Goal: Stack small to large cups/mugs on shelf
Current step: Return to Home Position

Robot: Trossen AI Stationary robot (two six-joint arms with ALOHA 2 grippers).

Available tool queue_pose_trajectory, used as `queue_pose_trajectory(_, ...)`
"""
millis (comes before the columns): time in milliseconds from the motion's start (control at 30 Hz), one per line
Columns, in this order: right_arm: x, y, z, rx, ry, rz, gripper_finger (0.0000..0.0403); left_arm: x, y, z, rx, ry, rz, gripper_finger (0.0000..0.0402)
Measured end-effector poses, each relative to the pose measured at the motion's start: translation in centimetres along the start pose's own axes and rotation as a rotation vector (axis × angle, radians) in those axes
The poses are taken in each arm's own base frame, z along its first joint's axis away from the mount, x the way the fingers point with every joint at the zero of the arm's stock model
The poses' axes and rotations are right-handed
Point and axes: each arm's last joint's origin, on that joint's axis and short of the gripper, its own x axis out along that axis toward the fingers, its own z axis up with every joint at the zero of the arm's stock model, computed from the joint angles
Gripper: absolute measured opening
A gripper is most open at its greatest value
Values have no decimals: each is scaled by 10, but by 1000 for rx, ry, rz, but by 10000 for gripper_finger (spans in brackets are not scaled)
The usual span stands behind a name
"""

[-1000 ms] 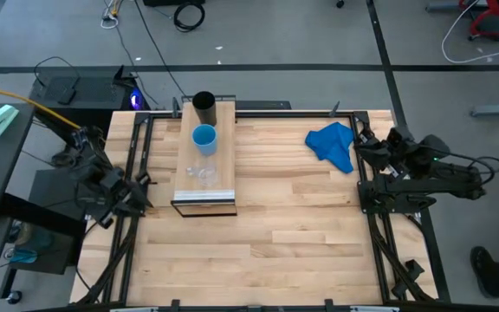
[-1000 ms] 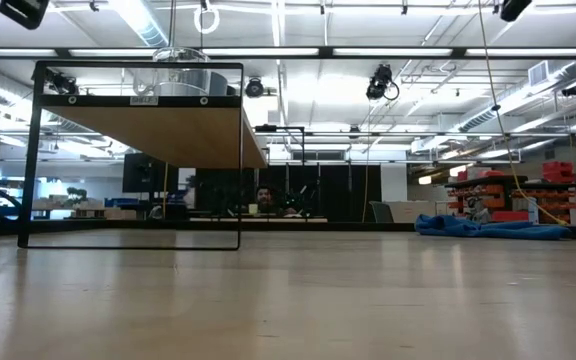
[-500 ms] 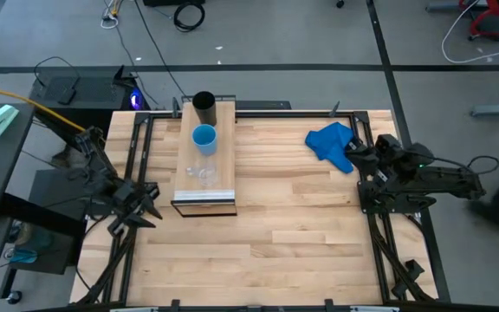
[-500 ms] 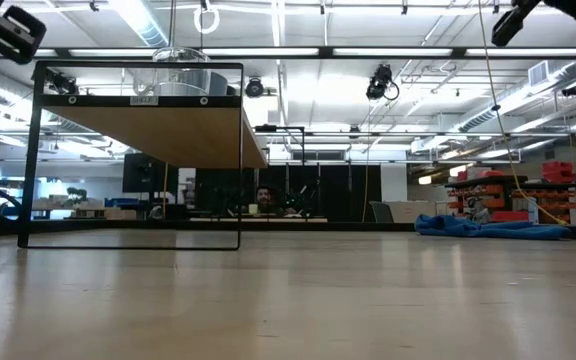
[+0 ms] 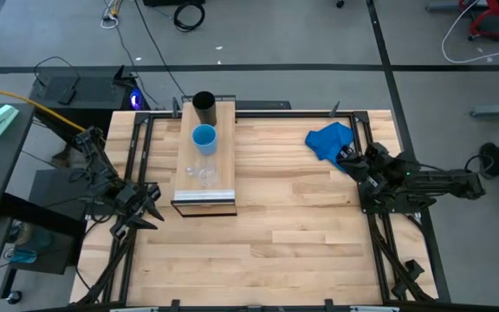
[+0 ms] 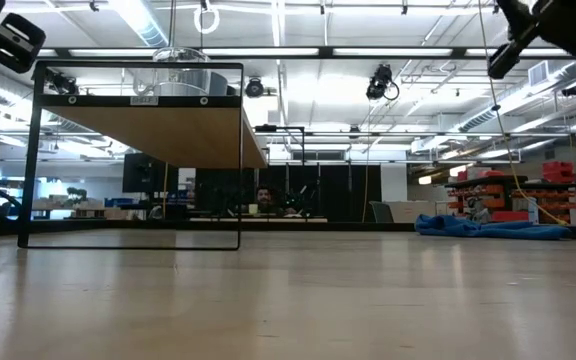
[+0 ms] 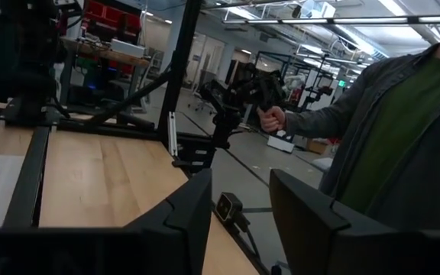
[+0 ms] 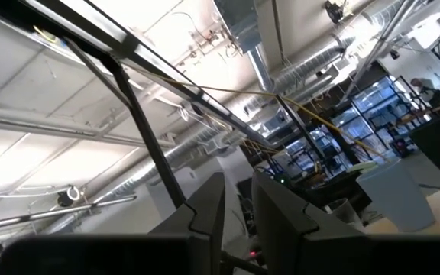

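Three cups stand in a row on the light-wood shelf [image 5: 222, 186] at the table's far left. The black cup [image 5: 204, 105] is farthest, the blue cup [image 5: 204, 137] is in the middle, and the clear glass cup [image 5: 202, 173] is nearest. The glass cup [image 6: 180, 68] also shows on top of the shelf [image 6: 148, 130] in the low view. My left gripper [image 5: 150, 204] [image 7: 239, 218] hangs open above the table's left edge, just left of the shelf's near end. My right gripper [image 5: 346, 157] [image 8: 237, 200] is raised near the right edge, with a narrow gap between its fingers.
A crumpled blue cloth [image 5: 332, 143] [image 6: 488, 227] lies on the table's far right, beside my right gripper. A person [image 7: 392, 145] stands beyond the table, one hand on a dark device. Bare wood stretches between the shelf and the right arm.
My left gripper has swung from the table's left edge toward the near edge and the shelf's near end. My right arm has reached from the right edge toward the table's left, bringing its gripper beside the blue cloth. The cups have stayed in place.
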Motion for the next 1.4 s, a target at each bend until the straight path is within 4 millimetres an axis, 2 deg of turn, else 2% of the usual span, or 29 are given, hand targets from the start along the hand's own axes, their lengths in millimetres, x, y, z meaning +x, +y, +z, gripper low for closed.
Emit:
queue_pose_trajectory(467,-4,-8,-12,-58,57,-40,75,0,0,-1,28,12,4,148)
queue_pose_trajectory(800,-4,-11,-16,-133,107,-69,75,-1,3,-11,116,100,39,140)
queue_pose_trajectory(933,-6,-17,-24,-153,193,-119,75,-1,5,-15,180,142,45,138)
queue_pose_trajectory(1100,-9,-22,-32,-136,277,-171,75,-2,6,-18,194,174,51,144)
queue_pose_trajectory(1400,-9,-22,-32,-155,280,-169,75,-3,8,-22,193,212,83,145)
